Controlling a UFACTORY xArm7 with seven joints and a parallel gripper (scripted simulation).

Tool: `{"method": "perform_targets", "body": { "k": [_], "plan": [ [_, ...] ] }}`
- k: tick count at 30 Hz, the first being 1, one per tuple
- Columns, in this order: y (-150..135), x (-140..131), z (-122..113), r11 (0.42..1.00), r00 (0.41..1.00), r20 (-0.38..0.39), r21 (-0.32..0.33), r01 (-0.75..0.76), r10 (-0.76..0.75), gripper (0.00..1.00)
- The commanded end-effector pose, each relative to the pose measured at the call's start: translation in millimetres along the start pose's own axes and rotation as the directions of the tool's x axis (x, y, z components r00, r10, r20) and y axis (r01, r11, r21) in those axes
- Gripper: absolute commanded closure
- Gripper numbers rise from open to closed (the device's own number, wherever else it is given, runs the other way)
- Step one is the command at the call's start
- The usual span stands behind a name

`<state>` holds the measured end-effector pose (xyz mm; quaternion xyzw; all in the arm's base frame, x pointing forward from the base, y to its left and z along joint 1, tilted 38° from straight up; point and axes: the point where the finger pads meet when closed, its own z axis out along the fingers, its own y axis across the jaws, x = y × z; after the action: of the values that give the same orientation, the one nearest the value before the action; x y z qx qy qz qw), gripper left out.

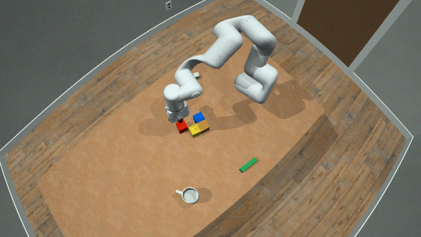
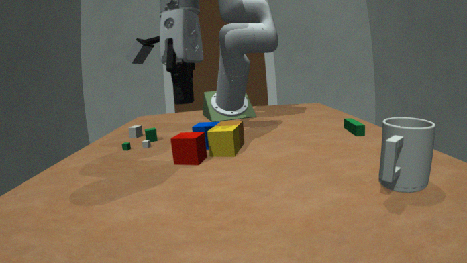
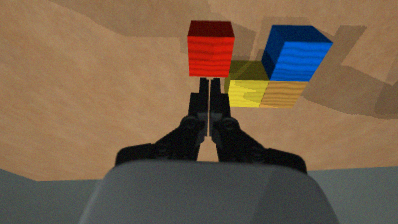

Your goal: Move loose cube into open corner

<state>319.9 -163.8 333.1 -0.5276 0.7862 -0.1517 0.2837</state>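
In the exterior view, four small blocks lie at the left on the table (image 2: 302, 208): a green one (image 2: 126, 145) lowest, a grey one (image 2: 135, 131) above it, a smaller grey one (image 2: 146, 143) and a larger green one (image 2: 151, 134) to their right. Above them, in the upper left of centre, the gripper (image 2: 182, 95) hangs well clear of the table, its black fingers clenched together with nothing between them. Below it sits the red cube (image 2: 188, 147), the loose one, resting flat just left of the yellow cube (image 2: 225, 140). It sits forward of the open corner, and a narrow gap shows between the two. The blue cube (image 2: 202, 127) stands behind, and the orange cube (image 2: 231, 123) shows only its top behind the yellow one. The arm's green base plate (image 2: 208, 114) lies further back. At the right are a green bar (image 2: 354, 127) and a grey mug (image 2: 406, 153) with its handle turned left.

In the wrist view the closed fingers point at the red cube (image 3: 210, 49), which lies in the upper middle, left of the other three cubes.
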Motion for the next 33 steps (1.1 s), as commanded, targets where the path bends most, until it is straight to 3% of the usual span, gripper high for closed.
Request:
{"method": "perform_targets", "body": {
  "k": [1, 25, 33],
  "plan": [
    [-1.3, 0.2, -1.3, 1.000, 1.000, 0.000, 0.004, 0.000, 0.000, 1.00],
    [-1.4, 0.2, -1.3, 1.000, 1.000, 0.000, 0.004, -0.007, 0.007, 1.00],
    [-3.6, 0.3, -1.9, 0.988, 0.988, -0.001, 0.003, -0.153, 0.153, 1.00]
  ]
}}
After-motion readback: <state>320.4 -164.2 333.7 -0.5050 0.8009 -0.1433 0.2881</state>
